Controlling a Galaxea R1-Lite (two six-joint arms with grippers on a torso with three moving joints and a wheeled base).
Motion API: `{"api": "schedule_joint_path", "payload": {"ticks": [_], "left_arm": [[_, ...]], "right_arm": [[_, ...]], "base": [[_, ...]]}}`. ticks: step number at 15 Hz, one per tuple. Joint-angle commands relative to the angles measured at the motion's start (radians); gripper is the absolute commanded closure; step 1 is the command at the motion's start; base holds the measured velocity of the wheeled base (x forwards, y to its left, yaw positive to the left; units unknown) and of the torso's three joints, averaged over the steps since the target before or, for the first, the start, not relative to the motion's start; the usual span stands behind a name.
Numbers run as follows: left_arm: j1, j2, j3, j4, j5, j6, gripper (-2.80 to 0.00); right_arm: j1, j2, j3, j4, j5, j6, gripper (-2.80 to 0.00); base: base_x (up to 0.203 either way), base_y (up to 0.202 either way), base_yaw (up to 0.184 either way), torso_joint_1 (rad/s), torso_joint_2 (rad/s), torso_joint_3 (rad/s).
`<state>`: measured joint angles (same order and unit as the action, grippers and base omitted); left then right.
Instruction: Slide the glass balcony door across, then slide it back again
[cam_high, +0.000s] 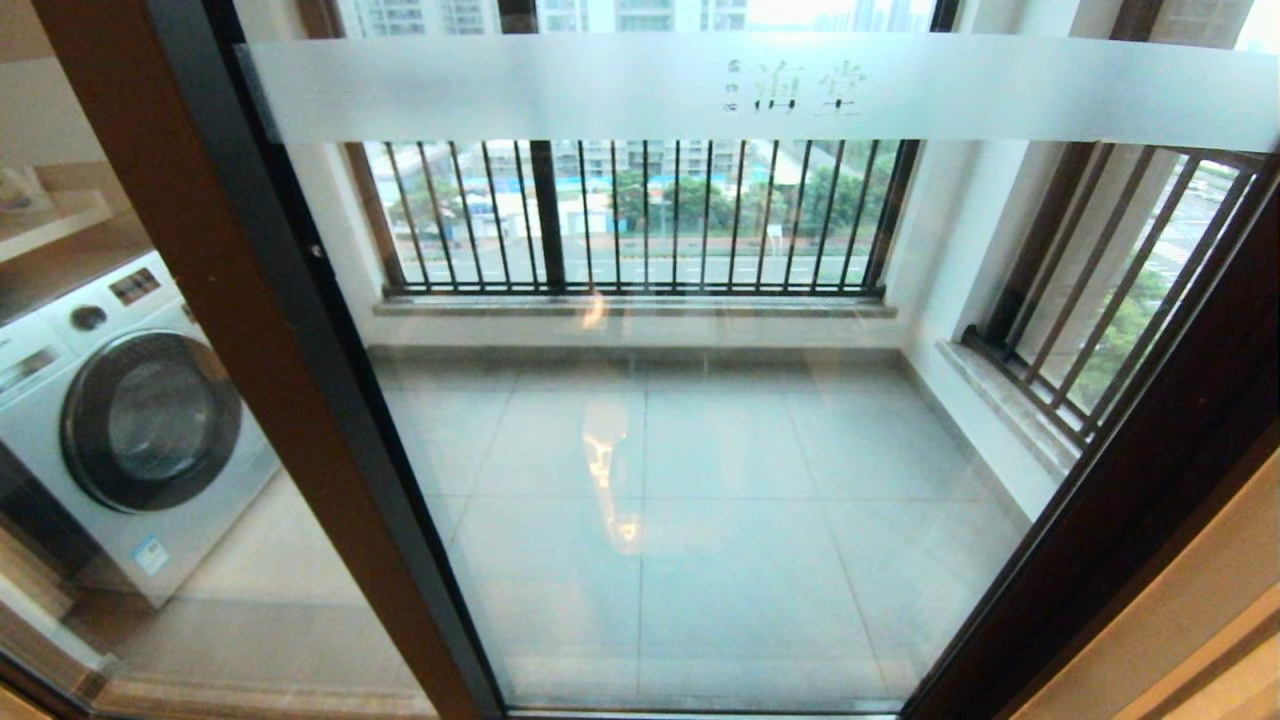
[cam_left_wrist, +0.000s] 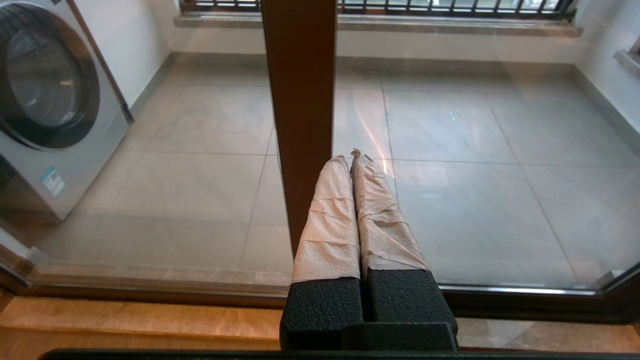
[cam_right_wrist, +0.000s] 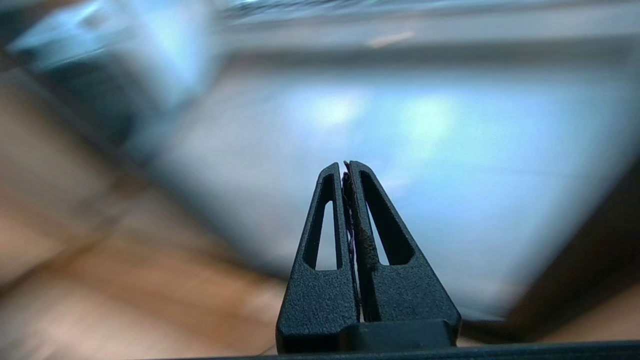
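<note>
The glass balcony door (cam_high: 700, 470) fills the middle of the head view. Its frosted band with Chinese characters (cam_high: 760, 90) runs along the top, and its brown and black stile (cam_high: 300, 400) slants down on the left. Neither gripper shows in the head view. In the left wrist view my left gripper (cam_left_wrist: 348, 157) is shut on nothing. Its tape-wrapped fingers (cam_left_wrist: 330, 220) point at the door's glass (cam_left_wrist: 475, 175) just beside the brown stile (cam_left_wrist: 300, 100); I cannot tell whether they touch. My right gripper (cam_right_wrist: 344, 167) is shut and empty, before a blurred pane.
A white washing machine (cam_high: 130, 420) stands on the balcony behind the plain glass left of the stile. Black barred railing windows (cam_high: 640, 215) close the far wall and the right side (cam_high: 1110, 300). A dark door frame (cam_high: 1150, 470) borders the right. The bottom track (cam_left_wrist: 150, 290) runs along a wooden sill.
</note>
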<state>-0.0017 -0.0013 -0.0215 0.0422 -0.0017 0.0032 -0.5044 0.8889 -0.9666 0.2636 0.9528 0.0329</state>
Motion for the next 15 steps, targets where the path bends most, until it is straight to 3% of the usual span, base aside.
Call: {"api": "schedule_joint_path", "payload": {"ticks": [1,5,8,13,15], "left_arm": [[0.0,0.0,0.0,0.001,0.0,0.0,0.0],[0.0,0.001,0.0,0.001,0.0,0.0,0.0],[0.0,0.0,0.0,0.001,0.0,0.0,0.0],[0.0,0.0,0.0,0.001,0.0,0.0,0.0],[0.0,0.001,0.0,0.001,0.0,0.0,0.0]], "right_arm": [[0.117,-0.129,-0.053,0.186,0.045,0.014,0.0],[0.43,-0.271,-0.137,0.329,0.03,0.185,0.0],[0.446,-0.438,-0.145,0.45,-0.09,0.216,0.0],[0.486,-0.735,-0.136,0.8,-0.26,0.006,0.0],[0.496,-0.832,-0.01,0.83,-0.38,-0.084,0.0]], "base": [[0.0,0.0,0.0,0.0,0.0,0.0],[0.0,0.0,0.0,0.0,0.0,0.0],[0.0,0.0,0.0,0.0,0.0,0.0],[0.0,0.0,0.0,0.0,0.0,0.0],[0.0,0.0,0.0,0.0,0.0,0.0]]}}
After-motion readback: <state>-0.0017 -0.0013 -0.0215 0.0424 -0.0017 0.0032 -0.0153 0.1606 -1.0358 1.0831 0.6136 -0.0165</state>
